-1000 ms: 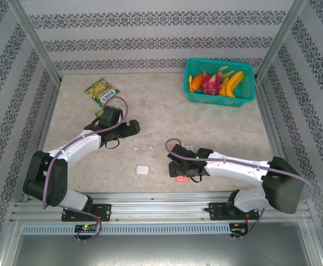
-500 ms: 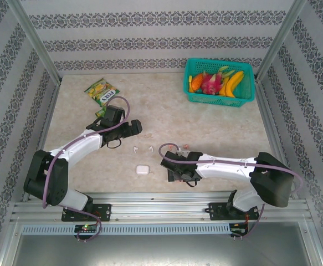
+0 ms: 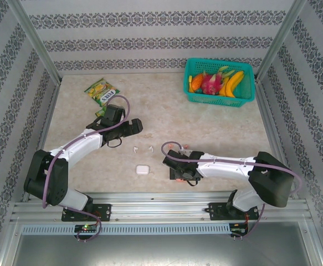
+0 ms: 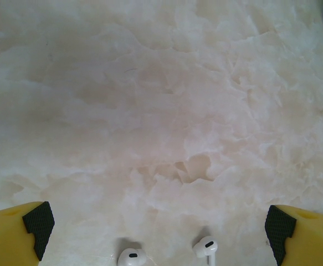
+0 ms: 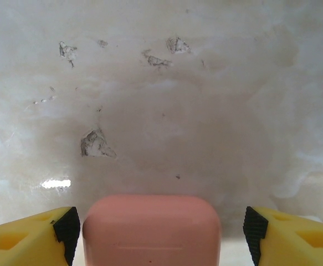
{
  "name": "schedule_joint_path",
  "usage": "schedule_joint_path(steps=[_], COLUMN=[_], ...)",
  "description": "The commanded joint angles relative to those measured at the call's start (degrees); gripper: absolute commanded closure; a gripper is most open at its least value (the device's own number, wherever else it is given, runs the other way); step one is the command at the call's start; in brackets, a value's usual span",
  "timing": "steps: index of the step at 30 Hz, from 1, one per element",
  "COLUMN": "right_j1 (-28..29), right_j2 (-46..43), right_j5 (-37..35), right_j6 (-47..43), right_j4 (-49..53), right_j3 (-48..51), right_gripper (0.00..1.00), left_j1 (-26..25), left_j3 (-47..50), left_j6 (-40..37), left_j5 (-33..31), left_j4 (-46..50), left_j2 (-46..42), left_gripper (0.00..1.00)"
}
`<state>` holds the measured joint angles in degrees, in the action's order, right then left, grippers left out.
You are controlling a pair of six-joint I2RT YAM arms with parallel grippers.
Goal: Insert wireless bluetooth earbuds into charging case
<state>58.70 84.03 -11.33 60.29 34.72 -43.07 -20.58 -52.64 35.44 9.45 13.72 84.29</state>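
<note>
The left hand (image 4: 157, 221) hangs well above the table (image 4: 161, 100) with its jaws spread as wide as they go and nothing between them. In its wrist view the two white earbuds (image 4: 131, 257) lie side by side at 6 o'clock, just short of the black pads (image 4: 38, 221), so it looks lined up for a pick that has not begun. From above, that pair sits at about 5 o'clock from the left hand, and the white case (image 3: 143, 169) lies a little further toward 6 o'clock, apart from them (whether its lid is up is too small to tell). The right hand (image 5: 160, 227) is set down over the pink case (image 5: 152, 230), one finger on each side at 3 and 9 o'clock. It is open, with a visible gap between each pad and the case wall, so nothing is gripped. The straddle probably serves to steady the case so it can be opened or held. Its lid seam reads as closed, so I judge no earbud can go in yet. Two coral specks at 12 o'clock from the right hand are likely the pink earbuds (image 3: 185, 147). The green basket (image 3: 219, 98) of fruit at 1 o'clock and the snack packet (image 3: 102, 90) at 11 o'clock lie well apart from the work.
</note>
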Motion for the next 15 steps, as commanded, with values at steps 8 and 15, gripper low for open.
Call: schedule_joint_path(steps=[8,15], right_j1=[0.68,1.50], right_j2=[2.22,2.46], right_j5=[0.43,0.12], right_j6=[2.31,4.47], right_j4=[-1.23,-0.78], right_j3=[0.95,1.82], right_gripper=[0.21,0.23], left_j1=[-1.60,-2.01], left_j3=[-2.67,-2.94], left_j6=[0.54,0.57], left_j5=[0.07,0.17], left_j4=[-0.26,-0.44], left_j2=[0.69,1.25], left_gripper=[0.00,0.00])
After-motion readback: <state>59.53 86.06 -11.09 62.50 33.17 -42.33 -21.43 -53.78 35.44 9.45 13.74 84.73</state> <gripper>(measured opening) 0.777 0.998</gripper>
